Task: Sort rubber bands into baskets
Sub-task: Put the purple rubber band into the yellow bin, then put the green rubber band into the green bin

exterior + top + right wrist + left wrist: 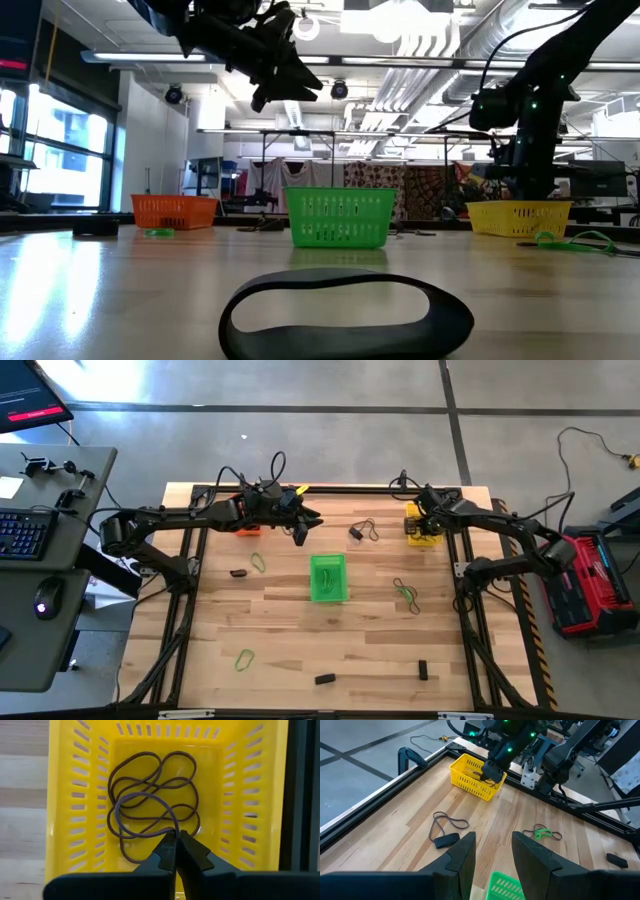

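My right gripper (176,837) is over the yellow basket (424,526), pointing down into it, shut on a dark rubber band (142,815). Other dark bands (150,770) lie on the basket floor. My left gripper (492,847) is open and empty, well above the table (290,75), between the orange basket (175,210) and the green basket (328,578). Loose bands lie on the table: green ones (258,563) (245,657), a green-and-dark pair (405,592), and a dark loop with a bundle (447,827). My right gripper pinches one strand of the dark band's loop (172,826) between its two fingertips. The fingers come from above, pointing down into the yellow basket. The loop spreads out from the fingertips over the other bands; whether it is lifted off them, I cannot tell.
Small black bundles lie on the table (238,573) (325,679) (422,670). One black band lies close to the low camera (345,315). A black frame (190,610) runs along the table's sides. A desk with a keyboard (25,530) stands beyond the left edge.
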{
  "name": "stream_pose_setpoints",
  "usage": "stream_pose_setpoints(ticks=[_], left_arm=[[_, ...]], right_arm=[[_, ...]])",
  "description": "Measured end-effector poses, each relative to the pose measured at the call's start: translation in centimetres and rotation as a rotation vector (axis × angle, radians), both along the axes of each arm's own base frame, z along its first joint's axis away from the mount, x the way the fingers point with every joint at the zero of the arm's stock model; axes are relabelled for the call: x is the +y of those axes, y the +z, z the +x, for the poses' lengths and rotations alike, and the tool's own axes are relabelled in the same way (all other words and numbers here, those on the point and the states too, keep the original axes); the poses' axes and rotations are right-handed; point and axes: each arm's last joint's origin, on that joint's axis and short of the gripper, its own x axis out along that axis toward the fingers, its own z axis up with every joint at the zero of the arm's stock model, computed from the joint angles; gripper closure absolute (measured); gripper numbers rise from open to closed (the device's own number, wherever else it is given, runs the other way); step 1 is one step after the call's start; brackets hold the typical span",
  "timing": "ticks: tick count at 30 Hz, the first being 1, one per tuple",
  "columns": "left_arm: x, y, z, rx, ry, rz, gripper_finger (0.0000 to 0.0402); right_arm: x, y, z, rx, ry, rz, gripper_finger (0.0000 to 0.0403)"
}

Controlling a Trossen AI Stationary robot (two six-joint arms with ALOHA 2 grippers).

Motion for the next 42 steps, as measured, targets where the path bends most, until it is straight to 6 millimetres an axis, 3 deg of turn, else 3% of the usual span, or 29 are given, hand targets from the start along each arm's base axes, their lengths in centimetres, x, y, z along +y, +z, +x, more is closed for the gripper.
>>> stream_pose_setpoints(ticks=[5,13,18,25,32,36,42], left_arm=[[0.0,0.0,0.0,0.0,0.0,0.0,0.0282],[0.0,0.0,0.0,0.0,0.0,0.0,0.0282],[0.0,0.0,0.0,0.0,0.0,0.0,0.0282],[0.0,0.0,0.0,0.002,-0.004,0.008,0.0282],[0.0,0.0,0.0,0.003,-0.004,0.009,0.0283],[0.0,-0.3,-0.1,0.028,-0.004,-0.001,0.0299],[-0.1,-0.8,-0.4,0.095,-0.01,-0.007,0.0349]], right_arm=[[0.0,0.0,0.0,0.009,0.022,-0.002,0.0387],[0.0,0.0,0.0,0.015,0.019,-0.006,0.0279],[-0.1,0.0,0.0,0.009,0.018,-0.018,0.0251],[-0.8,2.1,0.8,-0.007,0.07,-0.032,0.0286],[-1.6,6.4,3.0,-0.086,0.302,-0.07,0.0391],[-1.3,8.3,4.9,-0.158,0.425,-0.149,0.0389],[0.0,11.2,7.9,-0.399,0.629,-0.357,0.0399]])
